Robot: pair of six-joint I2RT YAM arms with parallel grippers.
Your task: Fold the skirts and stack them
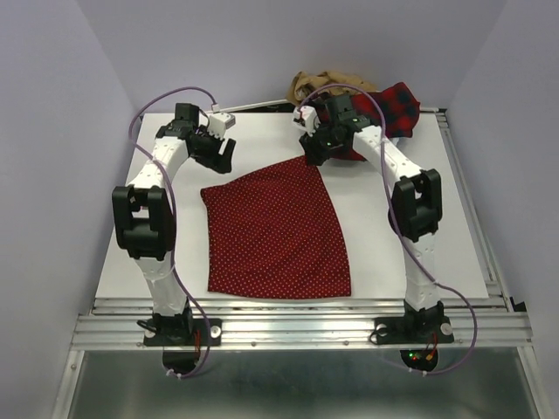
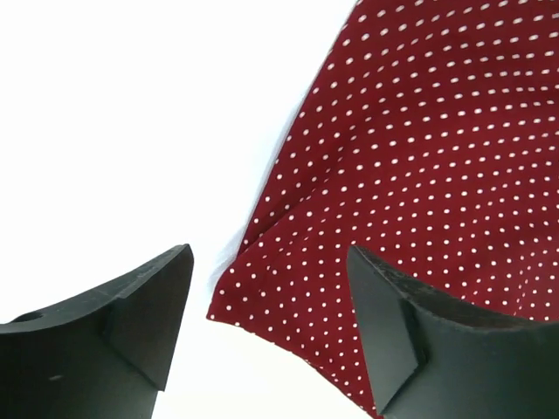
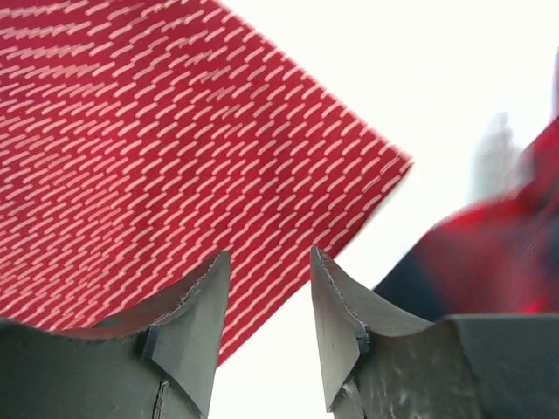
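Spread flat over the middle of the tabletop (image 1: 376,253): dotted skirt (image 1: 275,231), lying unfolded, wide hem toward the near edge and narrower end toward the far edge. Bunched at the far right corner, plaid skirt (image 1: 397,105), with tan skirt (image 1: 327,80) heaped just beside it along the far edge, both partly hidden behind the right arm.

Poised at the dotted skirt's far left corner, left gripper (image 1: 223,153), jaws wide apart and gripping nothing. Seen from the left wrist: one finger over bare tabletop, the other over dotted cloth, the cloth's corner lying in the gap between. Not touching the cloth but well above it.

Poised at the dotted skirt's far right corner, right gripper (image 1: 313,155), jaws partly open at a narrower gap than the left's, with nothing pinched between them. Seen from the right wrist: dotted cloth under the left finger and the gap, blurred plaid off to the right, a strip of bare tabletop between the two cloths.
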